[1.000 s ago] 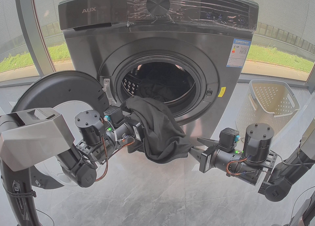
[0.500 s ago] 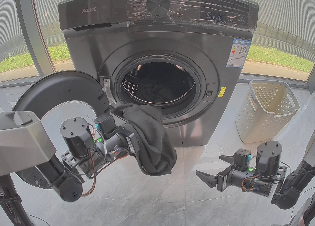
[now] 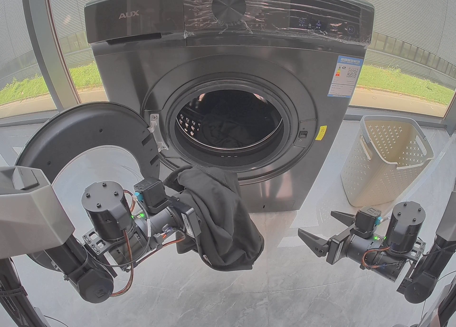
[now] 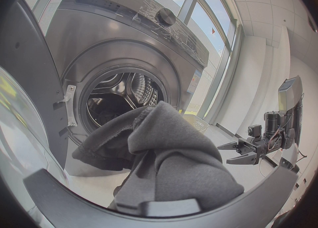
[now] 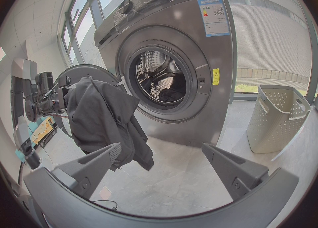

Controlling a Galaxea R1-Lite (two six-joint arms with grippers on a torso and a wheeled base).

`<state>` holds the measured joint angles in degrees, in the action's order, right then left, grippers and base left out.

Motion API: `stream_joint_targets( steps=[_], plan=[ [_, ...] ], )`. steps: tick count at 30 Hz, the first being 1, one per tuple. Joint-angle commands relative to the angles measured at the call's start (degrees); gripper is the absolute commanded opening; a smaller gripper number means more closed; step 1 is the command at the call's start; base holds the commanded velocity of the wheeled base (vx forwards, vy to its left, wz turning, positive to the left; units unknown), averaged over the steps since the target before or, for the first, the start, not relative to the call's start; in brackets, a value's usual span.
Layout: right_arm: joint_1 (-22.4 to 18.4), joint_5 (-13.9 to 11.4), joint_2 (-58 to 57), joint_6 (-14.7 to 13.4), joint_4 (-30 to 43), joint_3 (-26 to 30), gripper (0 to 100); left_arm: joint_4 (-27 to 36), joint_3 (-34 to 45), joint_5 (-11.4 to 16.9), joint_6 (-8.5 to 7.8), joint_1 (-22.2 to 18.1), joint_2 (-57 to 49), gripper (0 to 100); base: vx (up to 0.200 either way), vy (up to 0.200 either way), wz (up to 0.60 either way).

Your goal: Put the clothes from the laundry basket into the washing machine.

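At the far left, the round door [image 3: 85, 138] of the washing machine [image 3: 228, 64] swung fully open on its hinge, dark glossy rim around a domed clear pane. Just in front of it and low, the left arm [image 3: 109, 228] bent at the elbow, forearm pointing right toward the machine's front, left gripper [image 3: 190, 221] clamped on a black garment [image 3: 223, 218], fingers buried in the cloth. Garment soft, matte and crumpled, bunched over the claw and hanging in loose folds above the floor [image 3: 266, 290], below and outside the lower left rim of the porthole. In the middle, grey metal cabinet with a dark control panel [image 3: 142, 14] along the top and a round knob [image 3: 228, 6] under wrinkled clear film [image 3: 270, 7]. Inside the open drum [image 3: 190, 123], shiny perforated steel wall and a dark heap of clothing [image 3: 221, 135] lying at the bottom. Further right, the right arm [image 3: 403, 242] low over the pale, polished, stone-look floor, forearm pointing left toward the garment, right gripper [image 3: 317, 225] spread wide around nothing, dark wedge-shaped fingers well apart from the cloth. At the far right, beige plastic laundry basket [image 3: 375, 176] upright on the floor beside the machine's right front corner, walls pierced with rows of small holes, perforated inner wall in view.
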<state>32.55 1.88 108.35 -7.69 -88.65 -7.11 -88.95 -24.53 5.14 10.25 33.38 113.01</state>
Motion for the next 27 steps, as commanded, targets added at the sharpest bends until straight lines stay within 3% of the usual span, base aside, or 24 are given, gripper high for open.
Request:
stream_joint_targets(
  steps=[1,5,7,13,18,24,27],
  plan=[
    [-1.2,0.1,3.0,0.3,-0.2,-1.1,100,-0.1,-1.0,-0.3,-0.14,-0.1,1.4,0,0.0,0.0,0.0],
    [-1.1,0.1,3.3,0.4,-0.1,-1.6,100,-0.1,-1.4,-1.2,-0.14,0.2,2.0,0,0.0,0.0,0.0],
    [-0.8,0.1,4.0,0.5,-0.2,-2.4,100,-0.1,-1.6,-4.6,-0.67,0.5,2.7,0,0.0,0.0,0.0],
    [-0.6,0.2,3.4,0.5,-0.2,-2.6,100,-0.1,-3.2,-7.9,-2.61,0.5,2.8,0,0.0,0.0,0.0],
    [-0.6,0.3,3.4,0.4,-0.2,-2.9,100,0.0,-2.6,-8.1,-3.31,0.9,3.0,0,0.0,0.0,0.0],
    [-0.6,0.2,3.4,0.4,-0.2,-2.9,100,-0.1,-2.8,-8.3,-3.4,0.9,3.3,0,0.2,0.0,0.0],
    [-0.4,0.2,3.6,0.3,-0.2,-2.9,100,-0.1,-2.9,-8.4,-3.4,0.9,3.8,0,0.0,0.0,0.0]
  ],
)
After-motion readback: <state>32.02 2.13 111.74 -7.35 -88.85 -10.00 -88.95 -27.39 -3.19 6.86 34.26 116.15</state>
